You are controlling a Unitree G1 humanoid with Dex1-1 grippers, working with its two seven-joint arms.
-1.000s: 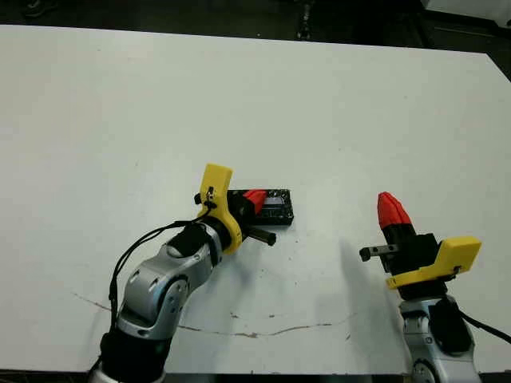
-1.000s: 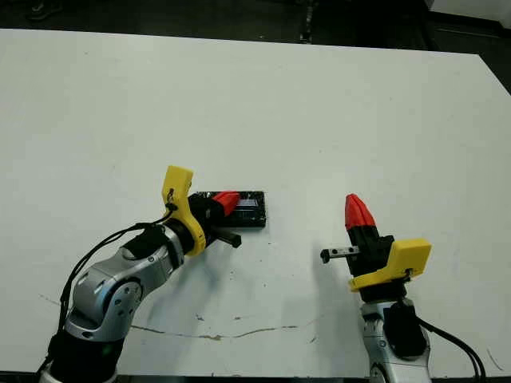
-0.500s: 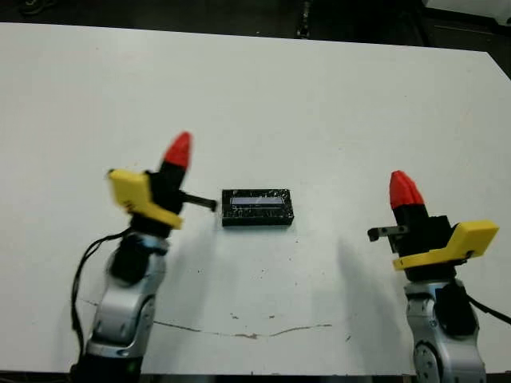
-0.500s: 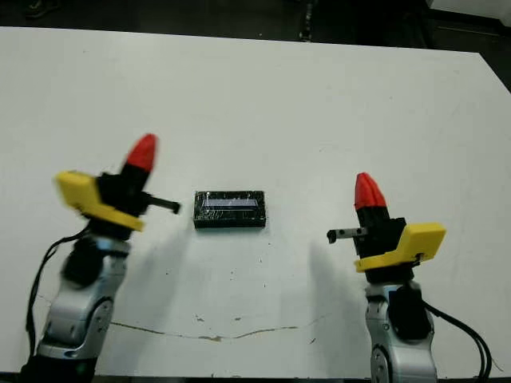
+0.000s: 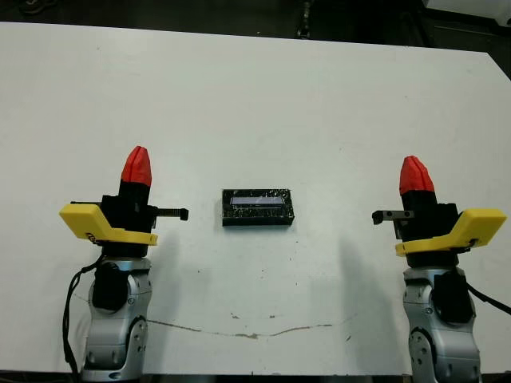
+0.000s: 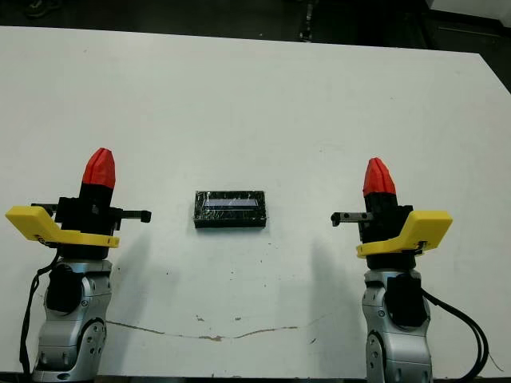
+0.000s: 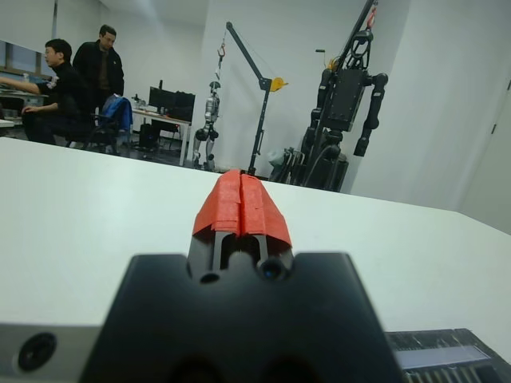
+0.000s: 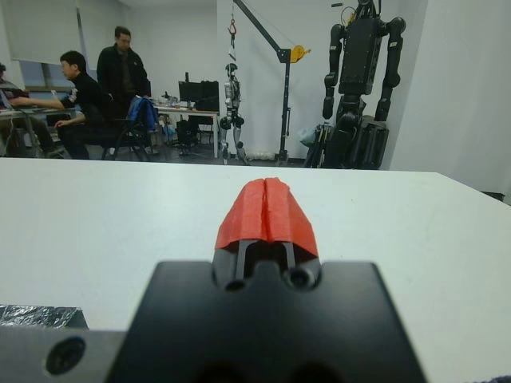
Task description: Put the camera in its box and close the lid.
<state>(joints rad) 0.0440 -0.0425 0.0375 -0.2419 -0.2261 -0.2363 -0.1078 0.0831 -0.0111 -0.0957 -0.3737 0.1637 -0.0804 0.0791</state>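
You see a glossy black lid [image 5: 257, 207] with a pale, mirror-like stripe and speckled glints along its edges, like shiny film. It lies on a matt white table [image 5: 255, 104], smooth but scuffed with a thin brownish scratch near you. The left gripper [image 5: 136, 166] and right gripper [image 5: 415, 175] have matt red, plastic-looking fingertips on matt black bodies, with yellow plastic brackets; the forearms below look like brushed silver metal.

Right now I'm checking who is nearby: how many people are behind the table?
3, all in the far room corner: one person seated at a desk, another person standing beside, a third only partly in view at the left edge; others may be hidden.
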